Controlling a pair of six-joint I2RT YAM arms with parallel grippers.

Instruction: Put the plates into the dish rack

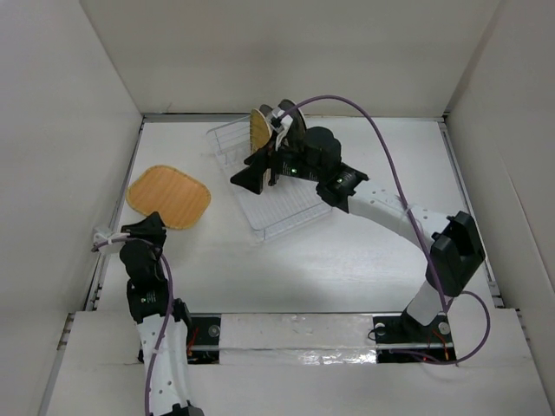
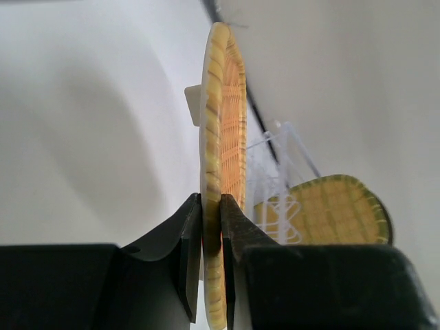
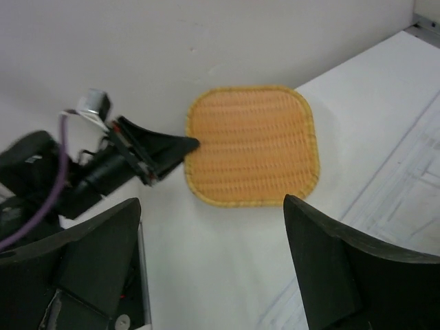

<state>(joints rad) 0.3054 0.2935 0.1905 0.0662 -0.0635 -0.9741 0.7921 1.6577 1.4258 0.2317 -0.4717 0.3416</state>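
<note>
White worktop [image 1: 347,260], white walls [image 1: 286,52] round it. Left of the clear rack [image 1: 277,212] lies the orange woven plate [image 1: 169,197], left pincer [image 2: 212,237] clenched on its rim; right pincer [image 3: 210,206] gapes above the rack.

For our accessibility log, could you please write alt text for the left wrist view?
The left gripper pinches the rim of the orange woven plate, which is seen edge-on and fills the middle of the frame. Beyond it, the yellow woven plate stands among the prongs of the clear dish rack.
</note>
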